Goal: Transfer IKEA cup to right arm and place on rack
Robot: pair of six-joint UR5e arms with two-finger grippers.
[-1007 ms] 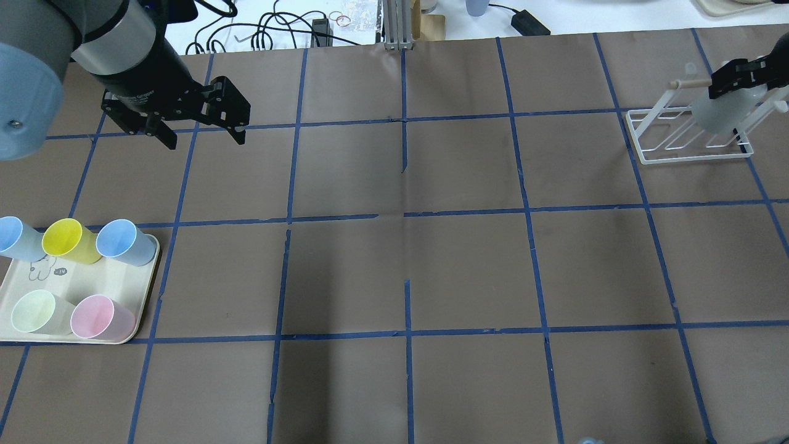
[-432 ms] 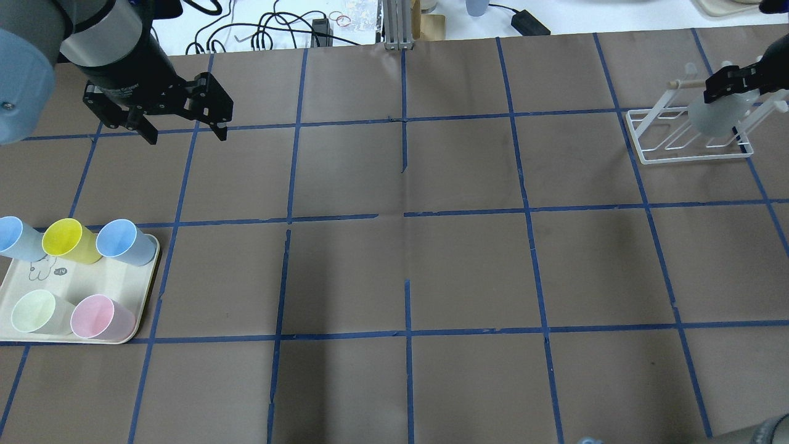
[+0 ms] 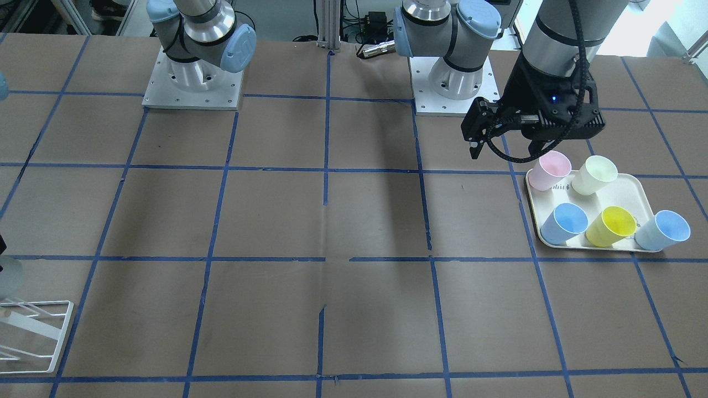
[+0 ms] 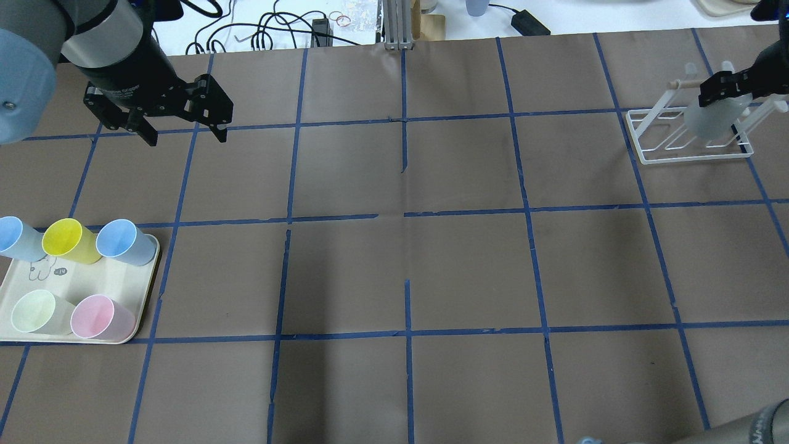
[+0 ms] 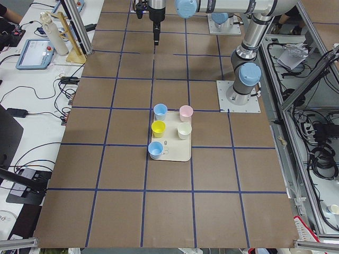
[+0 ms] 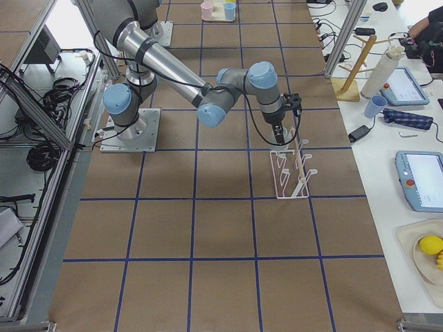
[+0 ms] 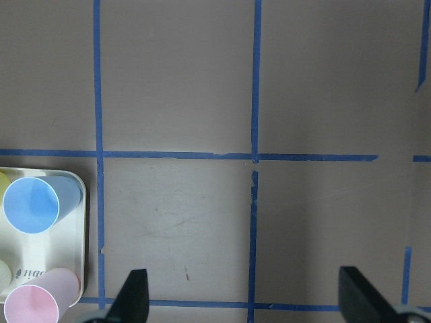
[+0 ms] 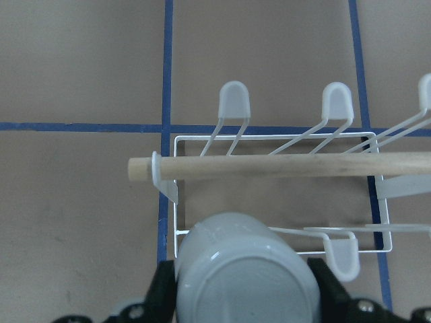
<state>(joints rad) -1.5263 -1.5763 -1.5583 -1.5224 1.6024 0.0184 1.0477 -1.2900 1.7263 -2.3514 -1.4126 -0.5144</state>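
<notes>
The grey IKEA cup [image 4: 712, 121] is upside down, its base facing the right wrist camera [image 8: 246, 286]. My right gripper [image 4: 721, 89] is shut on it, a finger [image 8: 161, 293] on each side, and holds it over the near side of the white wire rack [image 4: 678, 145]. In the right wrist view the cup sits just in front of the rack's [image 8: 269, 138] wooden rod [image 8: 283, 165]. The front-facing view shows the cup [image 3: 8, 276] above the rack [image 3: 33, 331] at the left edge. My left gripper [image 4: 185, 132] is open and empty above the table, beyond the tray.
A cream tray [image 4: 92, 277] at the near left holds two blue, one yellow, one green and one pink cup; it also shows in the front-facing view [image 3: 636, 188]. Cables and clutter lie beyond the table's far edge.
My right gripper has moved the grey cup slightly left and lower over the rack. My left gripper drifted left, then stayed put, still open.
</notes>
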